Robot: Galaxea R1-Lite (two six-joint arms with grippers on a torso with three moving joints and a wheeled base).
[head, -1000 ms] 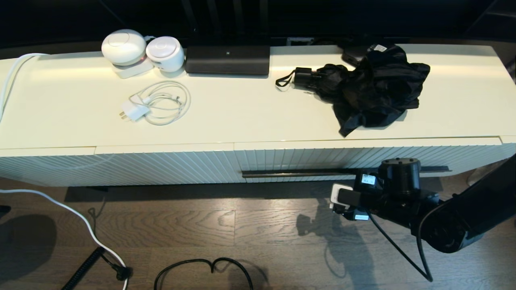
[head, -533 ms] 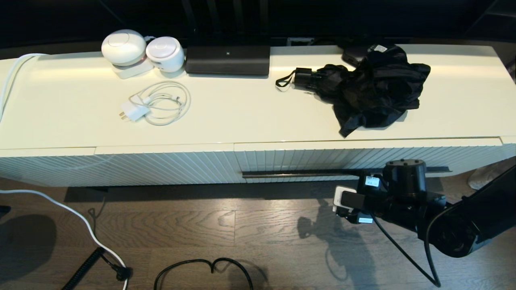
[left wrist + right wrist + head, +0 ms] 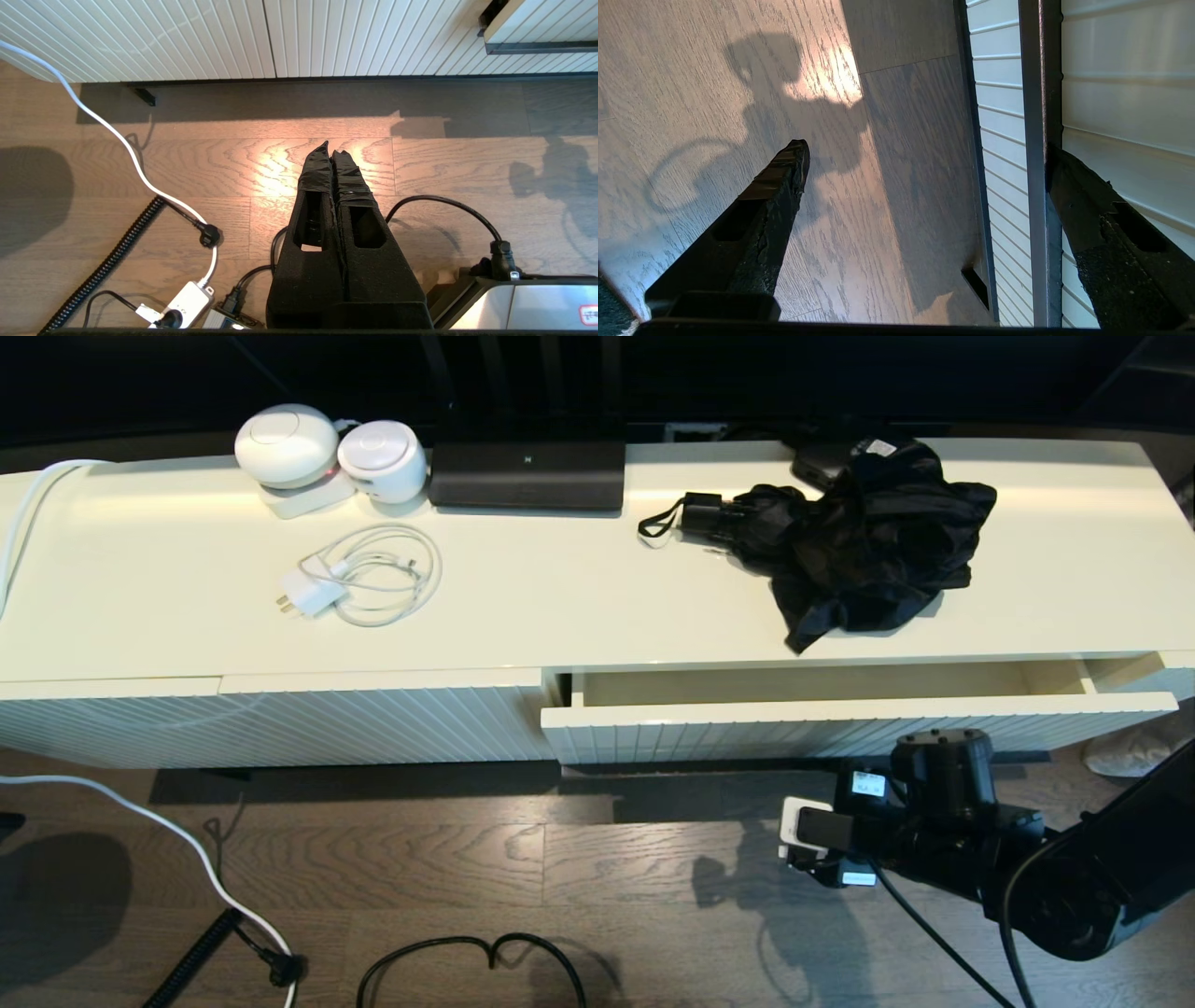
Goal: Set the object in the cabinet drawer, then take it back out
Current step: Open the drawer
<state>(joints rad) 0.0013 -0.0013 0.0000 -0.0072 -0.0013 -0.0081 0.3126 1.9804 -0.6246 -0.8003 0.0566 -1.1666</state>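
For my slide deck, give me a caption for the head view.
Right gripper below the partly open drawer; black umbrella lies on the cabinet top.

The left gripper (image 3: 332, 151) hung with fingers pressed together above the wooden floor (image 3: 280, 135), near a white cable (image 3: 112, 130), a coiled black cord (image 3: 107, 266) and the ribbed cabinet front (image 3: 233, 37).

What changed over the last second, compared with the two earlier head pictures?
The cabinet drawer slid out from shut to partly open, its cream inside now showing. The right gripper, fingers spread with one hooked behind the bar handle, drew back with it. The umbrella stayed on the cabinet top.
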